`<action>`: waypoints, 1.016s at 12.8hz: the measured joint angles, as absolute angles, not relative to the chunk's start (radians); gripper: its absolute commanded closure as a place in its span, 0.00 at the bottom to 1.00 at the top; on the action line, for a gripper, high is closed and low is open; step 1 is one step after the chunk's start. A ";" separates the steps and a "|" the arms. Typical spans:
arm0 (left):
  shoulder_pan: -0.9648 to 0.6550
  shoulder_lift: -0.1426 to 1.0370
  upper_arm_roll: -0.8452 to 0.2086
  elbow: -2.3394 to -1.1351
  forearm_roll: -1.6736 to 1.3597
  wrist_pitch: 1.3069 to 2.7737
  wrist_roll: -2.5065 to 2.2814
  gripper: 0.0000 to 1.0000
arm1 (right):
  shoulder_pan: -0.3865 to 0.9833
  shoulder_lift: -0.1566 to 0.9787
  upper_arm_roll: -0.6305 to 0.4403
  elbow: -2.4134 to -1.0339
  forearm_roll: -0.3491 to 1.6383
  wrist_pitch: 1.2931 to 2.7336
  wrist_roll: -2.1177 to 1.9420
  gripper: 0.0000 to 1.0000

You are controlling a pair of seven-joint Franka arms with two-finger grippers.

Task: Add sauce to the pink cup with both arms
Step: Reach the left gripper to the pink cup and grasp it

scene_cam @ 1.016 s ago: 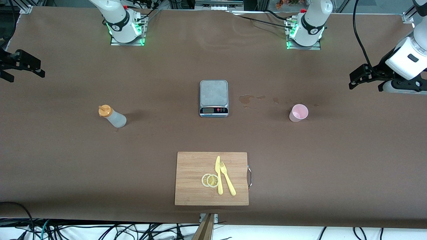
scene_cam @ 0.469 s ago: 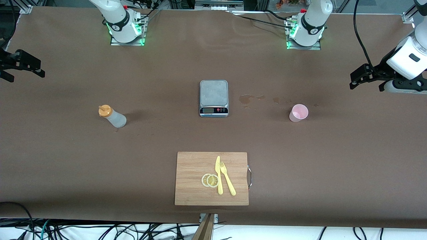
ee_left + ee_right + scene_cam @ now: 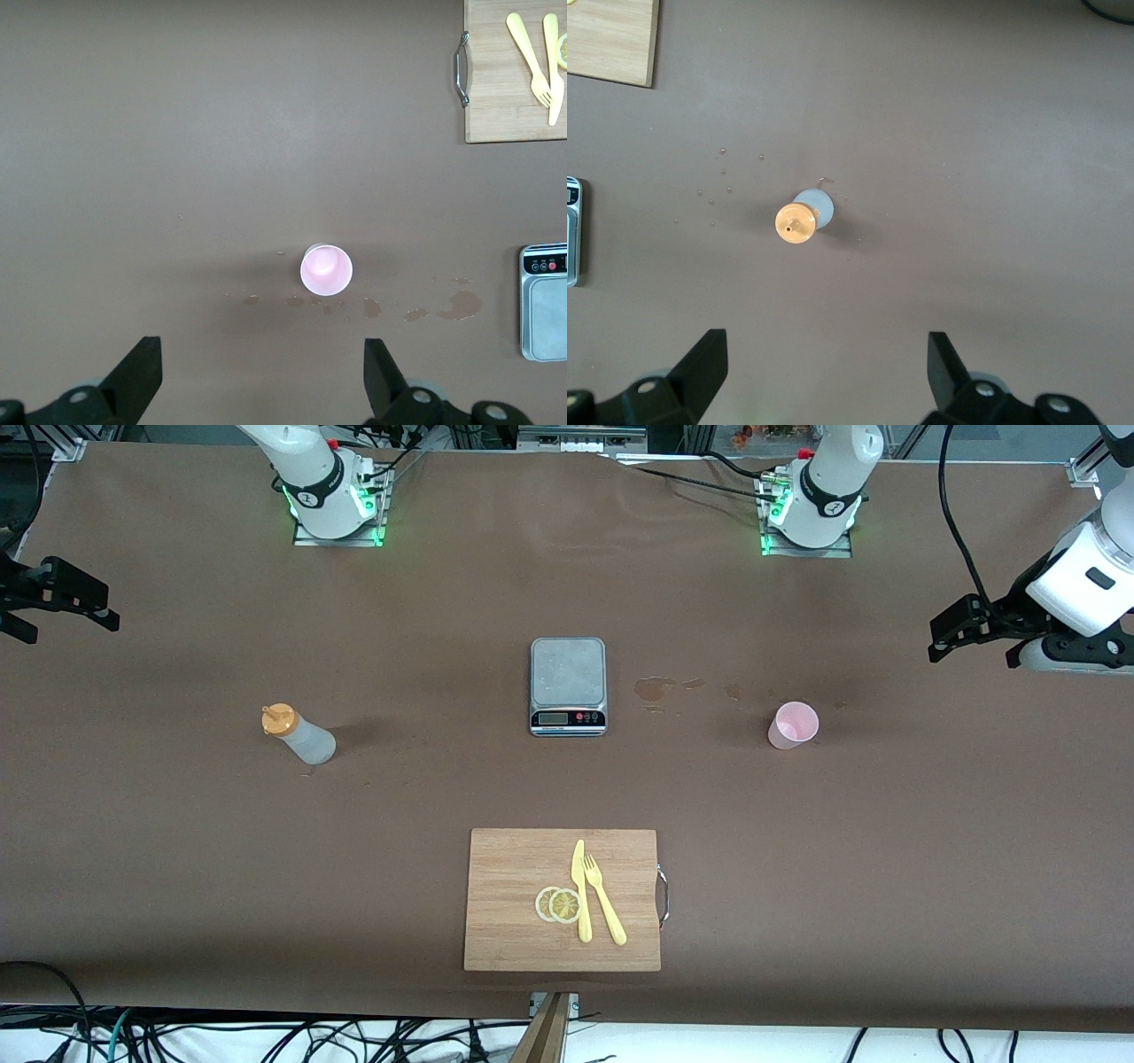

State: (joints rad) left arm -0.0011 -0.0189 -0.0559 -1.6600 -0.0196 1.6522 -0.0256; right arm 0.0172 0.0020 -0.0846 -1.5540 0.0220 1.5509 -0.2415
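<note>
Two-arm workstation seen from across the table (image 3: 177, 868). The sauce (image 3: 299, 734), a whitish squeeze bottle with an orange cap, stands upright toward the right arm's end of the table. The pink cup (image 3: 792, 725) stands upright toward the left arm's end, with small spill stains (image 3: 656, 687) on the brown cover between it and the kitchen scale (image 3: 568, 685) at the table's middle. Nearer the front camera than the scale lies a wooden cutting board (image 3: 514, 868) bearing a yellow knife (image 3: 581, 890), a yellow fork (image 3: 604, 899) and two lemon slices (image 3: 558, 904). The left end effector (image 3: 970, 634) hangs above the left arm's end of the table, fingers spread wide and empty. The right end effector (image 3: 62, 602) hangs above the right arm's end, likewise spread and empty.
</note>
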 measured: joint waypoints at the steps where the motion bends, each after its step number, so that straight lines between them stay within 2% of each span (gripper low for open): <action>1: -0.002 -0.018 -0.057 -1.660 -0.020 1.652 -0.026 0.00 | 0.017 0.002 -0.085 -1.554 0.022 1.551 -0.241 0.00; 9: -0.011 0.036 -0.067 -1.623 -0.020 1.641 -0.025 0.00 | 0.017 0.002 -0.085 -1.554 0.022 1.551 -0.241 0.00; 13: -0.004 0.130 -0.064 -1.629 -0.020 1.618 -0.025 0.00 | 0.017 0.002 -0.085 -1.554 0.022 1.551 -0.241 0.00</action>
State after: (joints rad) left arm -0.0037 0.1301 -0.0642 -1.6291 -0.0196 1.6183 -0.0249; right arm 0.0172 0.0020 -0.0851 -1.5541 0.0220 1.5509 -0.2415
